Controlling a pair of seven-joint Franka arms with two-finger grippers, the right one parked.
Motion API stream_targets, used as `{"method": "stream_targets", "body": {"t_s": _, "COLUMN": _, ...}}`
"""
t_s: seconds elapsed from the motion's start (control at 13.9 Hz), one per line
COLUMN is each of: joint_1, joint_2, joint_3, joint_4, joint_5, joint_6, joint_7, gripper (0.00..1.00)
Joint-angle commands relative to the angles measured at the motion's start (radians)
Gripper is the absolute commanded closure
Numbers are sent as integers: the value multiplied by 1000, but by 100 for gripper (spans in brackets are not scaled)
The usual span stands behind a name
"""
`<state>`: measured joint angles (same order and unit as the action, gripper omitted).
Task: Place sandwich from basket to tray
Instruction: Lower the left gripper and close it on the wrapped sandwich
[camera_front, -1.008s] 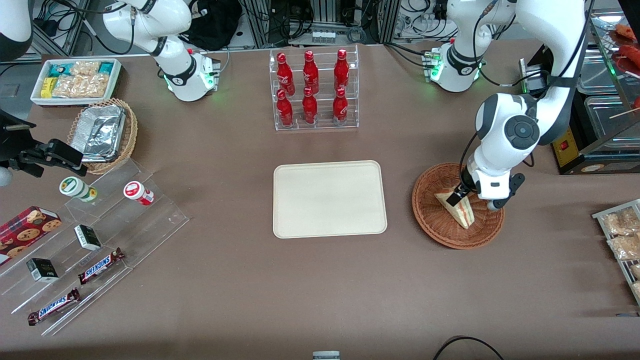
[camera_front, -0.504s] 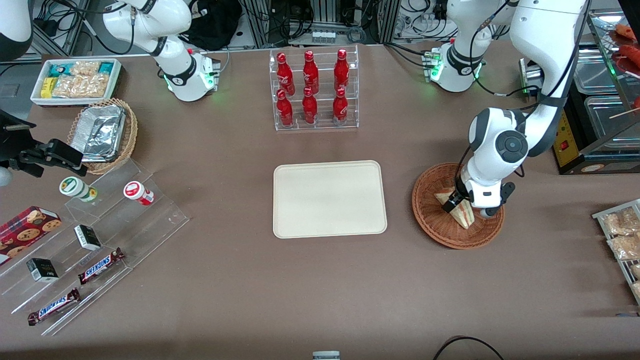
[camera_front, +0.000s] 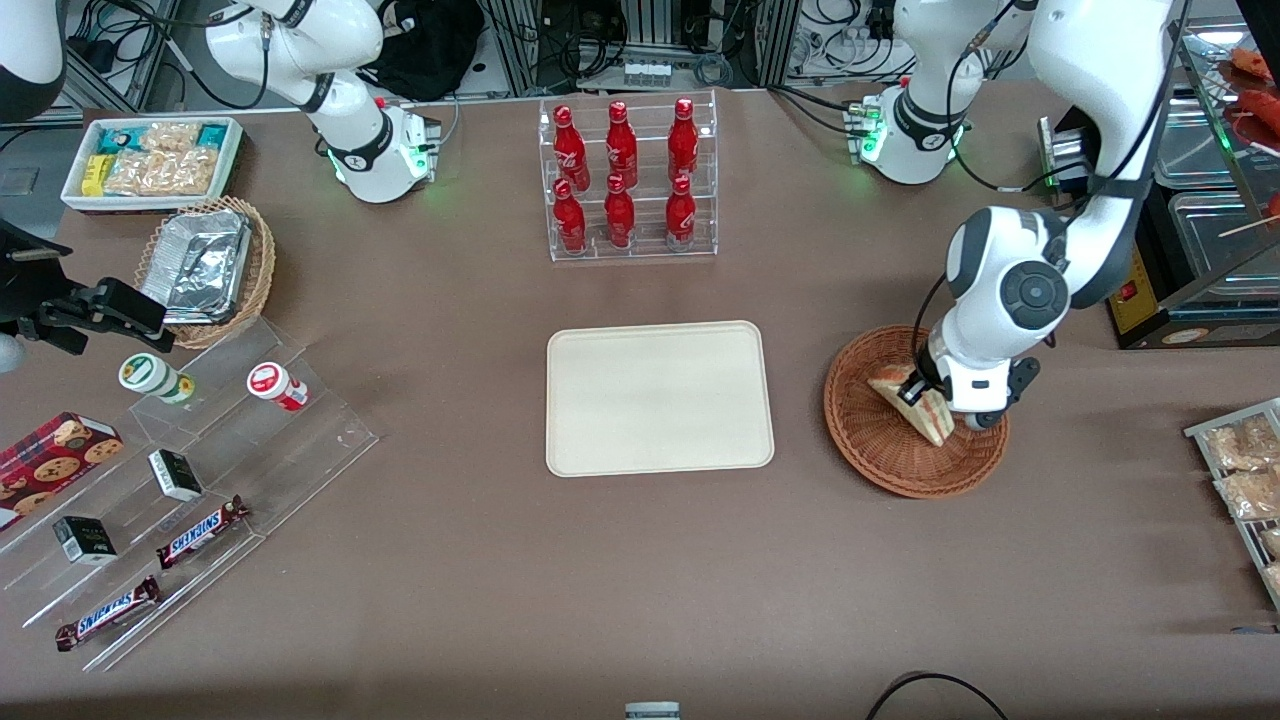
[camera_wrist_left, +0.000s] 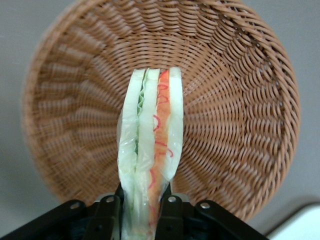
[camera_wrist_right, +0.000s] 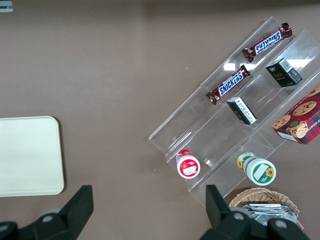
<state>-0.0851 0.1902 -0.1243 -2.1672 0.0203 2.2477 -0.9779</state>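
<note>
While over the basket (camera_front: 880, 455), the gripper (camera_wrist_left: 137, 212) clasps the sandwich (camera_wrist_left: 150, 150).

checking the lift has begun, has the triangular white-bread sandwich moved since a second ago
Yes. The triangular white-bread sandwich, clamped in the left gripper, has shifted slightly away from the front camera against the round reddish-brown wicker basket but still rests on its floor.

Woven wicker basket (camera_wrist_left: 235, 100), glossy film-wrapped sandwich (camera_wrist_left: 150, 145), matt smooth tray (camera_front: 660, 398)

Brown table (camera_front: 640, 560), cables, equip racks
</note>
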Motion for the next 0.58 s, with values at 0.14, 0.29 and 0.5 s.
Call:
{"method": "stream_targets", "body": {"t_s": 0.14, "joint_1": -50, "joint_2": -18, "joint_3": 0, "joint_4": 147, "joint_5": -3, "joint_6": -212, "joint_7": 152, "gripper": 93}}
{"method": "stream_targets", "body": {"t_s": 0.29, "joint_1": -83, "joint_2": -14, "joint_3": 0, "joint_4": 171, "joint_5": -3, "joint_6": -215, "joint_7": 267, "gripper": 93}}
{"method": "stream_targets", "body": {"t_s": 0.5, "joint_1": -161, "joint_2": 46, "joint_3": 0, "joint_4": 213, "joint_5": -17, "joint_6": -211, "joint_7": 364, "gripper": 93}}
